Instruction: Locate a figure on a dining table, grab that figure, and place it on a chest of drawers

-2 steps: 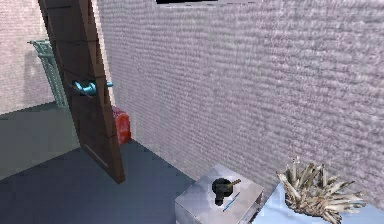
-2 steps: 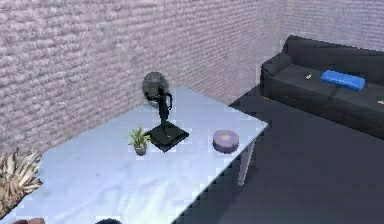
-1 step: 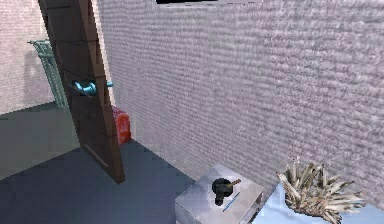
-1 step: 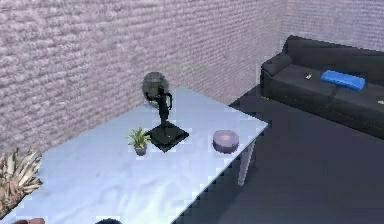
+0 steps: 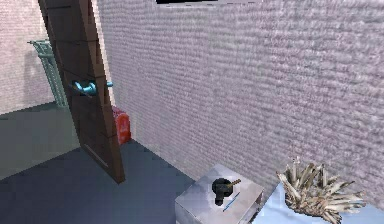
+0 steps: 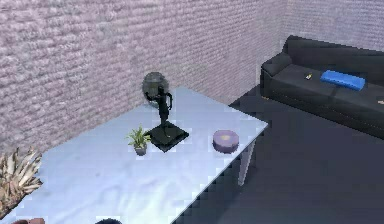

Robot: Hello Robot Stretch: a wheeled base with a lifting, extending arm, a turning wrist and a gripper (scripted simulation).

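Note:
A dark figure (image 6: 158, 100) with a round head stands on a flat black base in the middle of a pale blue dining table (image 6: 100, 178), in the arm side view. It stands upright close to the brick wall. A small green potted plant (image 6: 139, 140) sits just left of its base. A low round mauve dish (image 6: 226, 141) lies to its right, near the table's corner.
A dry spiky plant (image 6: 14, 176) (image 5: 318, 190) stands at the table's end. A grey box (image 5: 210, 205) carries a small black object (image 5: 223, 188). A brown door (image 5: 85, 80) stands ajar, a red thing (image 5: 122, 127) beside it. A dark sofa (image 6: 320, 80) holds a blue cushion (image 6: 343, 79); dark floor lies between.

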